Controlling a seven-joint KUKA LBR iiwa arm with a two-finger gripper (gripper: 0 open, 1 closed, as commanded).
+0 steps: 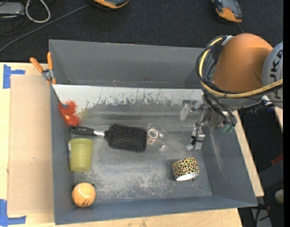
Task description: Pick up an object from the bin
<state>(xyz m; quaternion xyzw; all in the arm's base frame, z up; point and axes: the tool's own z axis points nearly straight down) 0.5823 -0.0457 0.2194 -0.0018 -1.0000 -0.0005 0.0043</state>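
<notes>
My gripper [197,140] hangs low at the right side of the bin, its fingers pointing down with a wide gap and nothing visible between them. Just below it, toward the front right, lies a leopard-print tape roll [185,168] on its side. To the gripper's left lies a small clear roll of tape [154,135], next to the head of a black hairbrush [121,136] that lies across the middle of the bin.
At the left side stand a yellow-green cup [81,154], an orange ball [83,194] in the front left corner, and a red-orange feathery thing [68,111] by the left wall. The arm's orange cover looms over the bin's right rim.
</notes>
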